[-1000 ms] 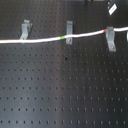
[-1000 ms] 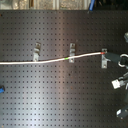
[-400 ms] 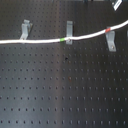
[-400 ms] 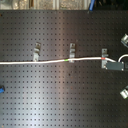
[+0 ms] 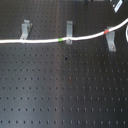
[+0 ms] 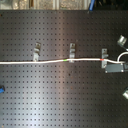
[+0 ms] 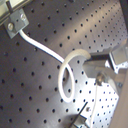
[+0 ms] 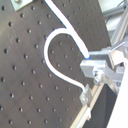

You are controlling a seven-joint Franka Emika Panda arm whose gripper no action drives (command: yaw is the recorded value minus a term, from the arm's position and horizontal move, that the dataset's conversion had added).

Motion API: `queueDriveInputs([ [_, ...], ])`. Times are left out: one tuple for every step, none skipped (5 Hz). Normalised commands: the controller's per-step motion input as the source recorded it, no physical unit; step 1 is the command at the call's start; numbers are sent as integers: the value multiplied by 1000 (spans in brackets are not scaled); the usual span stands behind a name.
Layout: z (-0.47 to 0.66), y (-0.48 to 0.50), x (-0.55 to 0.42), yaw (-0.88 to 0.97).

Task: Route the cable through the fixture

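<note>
Three metal clips were seen in a row on the black perforated table (image 5: pixel 65 95) in both exterior views: in the first exterior view, a left clip (image 5: pixel 25 29), a middle clip (image 5: pixel 69 31) and a right clip (image 5: pixel 111 41).

The cable (image 5: pixel 35 40) was recorded lying across the table, running from the first exterior view's left edge, passing just below the left clip, then touching or crossing the foot of the middle clip, where its green band (image 5: pixel 61 39) sat. From there it rose toward the first exterior view's right, with the red band (image 5: pixel 107 31) just above the right clip, and left the picture at the right edge. Whether the cable was seated inside any clip could not be told.

In the second exterior view the cable (image 6: pixel 50 62) was seen as a nearly straight line, its green band (image 6: pixel 69 60) at the middle clip (image 6: pixel 72 51) and its red band (image 6: pixel 103 59) at the right clip (image 6: pixel 104 54). Just beyond, the hand (image 6: pixel 116 67) was noted as a dark block partway along the cable, near the second exterior view's right edge.

In the first wrist view the cable (image 7: pixel 45 50) was seen curling into a loop (image 7: pixel 66 80) on the table before reaching the hand. In the second wrist view the cable (image 8: pixel 52 62) bent in an arc and its middle part was met by the fingers (image 8: pixel 95 65), closed narrowly on it.
</note>
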Motion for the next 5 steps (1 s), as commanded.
queueDriveInputs([
  [14,-721,-518,0],
  [18,-655,-561,0],
  [28,-286,-612,86],
  [68,305,-152,463],
  [75,151,-74,826],
])
